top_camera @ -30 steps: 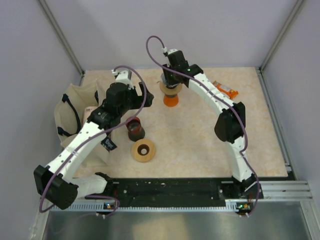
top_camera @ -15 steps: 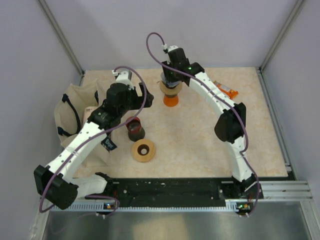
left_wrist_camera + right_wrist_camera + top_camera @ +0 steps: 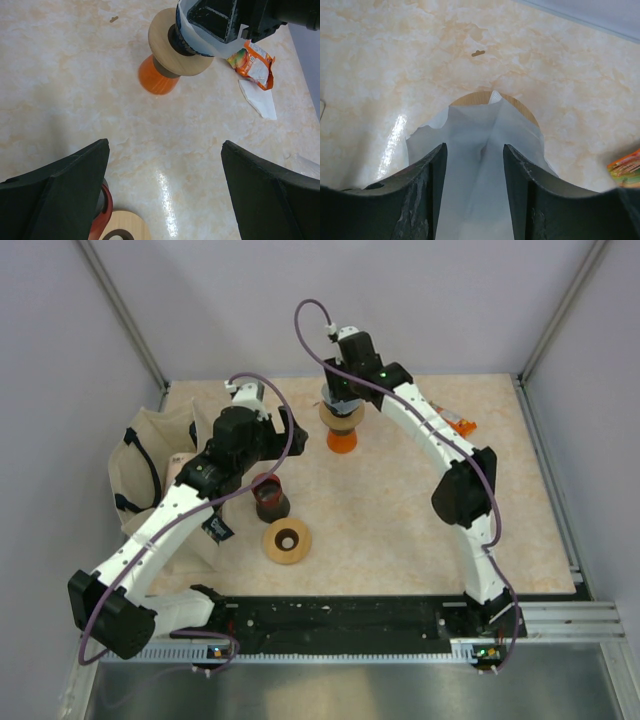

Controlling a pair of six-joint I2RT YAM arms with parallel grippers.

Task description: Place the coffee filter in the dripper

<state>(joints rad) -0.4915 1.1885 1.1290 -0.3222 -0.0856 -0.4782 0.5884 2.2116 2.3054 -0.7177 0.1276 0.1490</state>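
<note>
The orange dripper (image 3: 341, 441) with a wooden collar (image 3: 170, 50) stands at the back of the table. The white paper filter (image 3: 470, 125) sits on top of it, its cone spread open around my right gripper's fingers; it also shows in the left wrist view (image 3: 200, 46). My right gripper (image 3: 342, 400) points down into the filter (image 3: 474, 150), jaws apart, not pinching the paper. My left gripper (image 3: 165, 145) is open and empty, hovering over the table left of the dripper (image 3: 287, 428).
A dark red cup (image 3: 270, 497) and a wooden ring (image 3: 286, 541) sit in front of the left gripper. A canvas bag (image 3: 150, 470) stands at the left edge. An orange packet (image 3: 252, 60) and a white paper piece (image 3: 260, 97) lie right of the dripper.
The right wrist has risen slightly over the dripper. The left arm has not moved.
</note>
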